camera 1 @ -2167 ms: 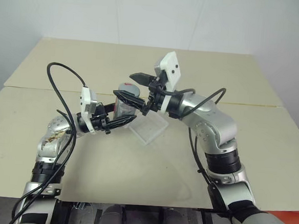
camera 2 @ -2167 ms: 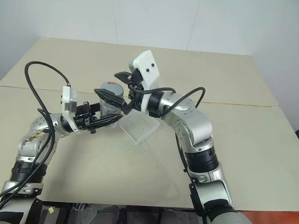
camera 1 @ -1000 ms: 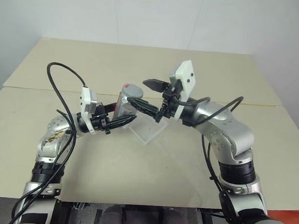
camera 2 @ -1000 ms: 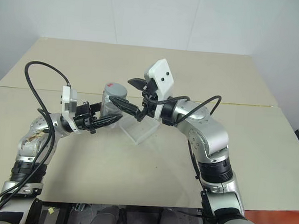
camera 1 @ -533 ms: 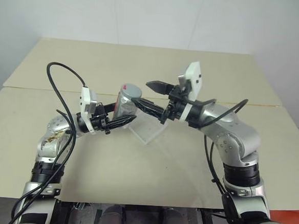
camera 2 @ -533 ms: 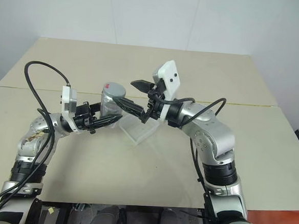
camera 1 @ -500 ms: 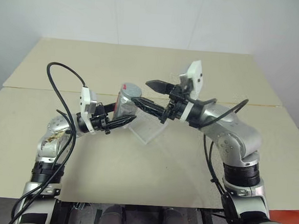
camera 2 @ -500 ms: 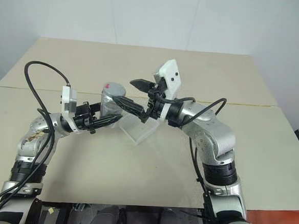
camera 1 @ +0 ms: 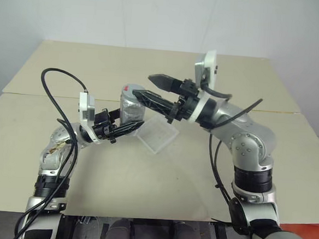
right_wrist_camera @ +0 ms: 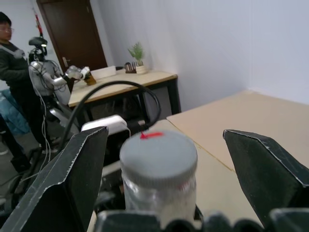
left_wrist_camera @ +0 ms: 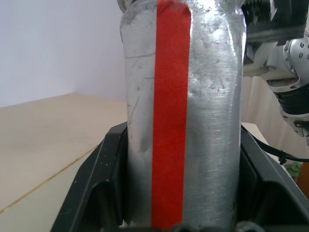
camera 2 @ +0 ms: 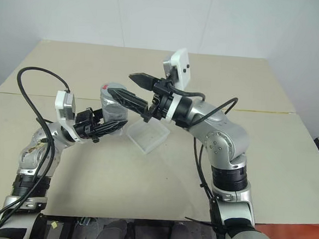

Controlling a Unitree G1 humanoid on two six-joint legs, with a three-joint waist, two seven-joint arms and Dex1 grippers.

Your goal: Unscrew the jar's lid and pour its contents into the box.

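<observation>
The jar (left_wrist_camera: 212,121), silvery with a vertical red stripe, is held off the table, my left gripper (camera 1: 133,124) shut on its lower body. Its grey lid (right_wrist_camera: 159,157) is screwed on top and carries a small red mark. My right gripper (camera 1: 144,85) reaches in from the right, open, with a finger (right_wrist_camera: 67,179) on either side of the lid and a gap to each. The clear box (camera 1: 157,134) lies on the table just right of the jar, below my right gripper. The contents cannot be made out through the jar's wall.
The beige table (camera 1: 145,173) has a seam running across behind the arms. A black cable (camera 1: 58,77) loops above my left arm. In the right wrist view a person (right_wrist_camera: 9,48) stands beside another robot (right_wrist_camera: 46,77) near a desk (right_wrist_camera: 120,82).
My right gripper has risen and swung left, staying open, so its fingers now flank the lid. The left gripper has kept its hold on the jar in about the same place.
</observation>
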